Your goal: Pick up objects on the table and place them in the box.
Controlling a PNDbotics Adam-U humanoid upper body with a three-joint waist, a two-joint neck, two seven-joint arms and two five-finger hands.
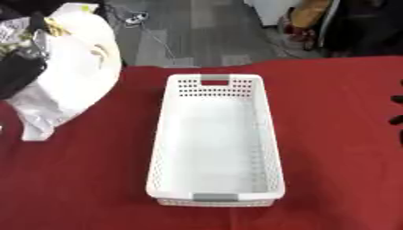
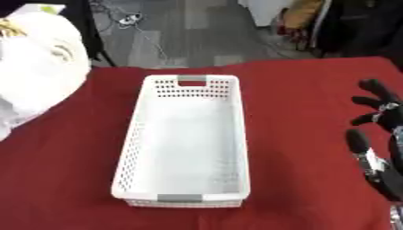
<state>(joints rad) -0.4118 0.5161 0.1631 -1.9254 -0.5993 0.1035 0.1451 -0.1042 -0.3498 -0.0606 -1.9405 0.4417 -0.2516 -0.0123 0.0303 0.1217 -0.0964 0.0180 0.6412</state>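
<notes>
A white perforated box (image 1: 214, 139) with grey handles stands lengthwise in the middle of the red table, and its inside is bare. At the left, a large crumpled white plastic bag (image 1: 78, 76) is held up in my left hand above the table's far left corner. Something yellow and silvery (image 1: 31, 31) shows at the bag's top. My left hand grips the bag's left side, its fingers hidden. My right hand (image 2: 378, 134) hangs open at the right edge, fingers spread above the cloth, well away from the box.
The red cloth (image 1: 87, 179) covers the table. Beyond the far edge lies grey floor with cables (image 1: 138, 19). Dark furniture and bags (image 1: 330, 22) stand at the upper right.
</notes>
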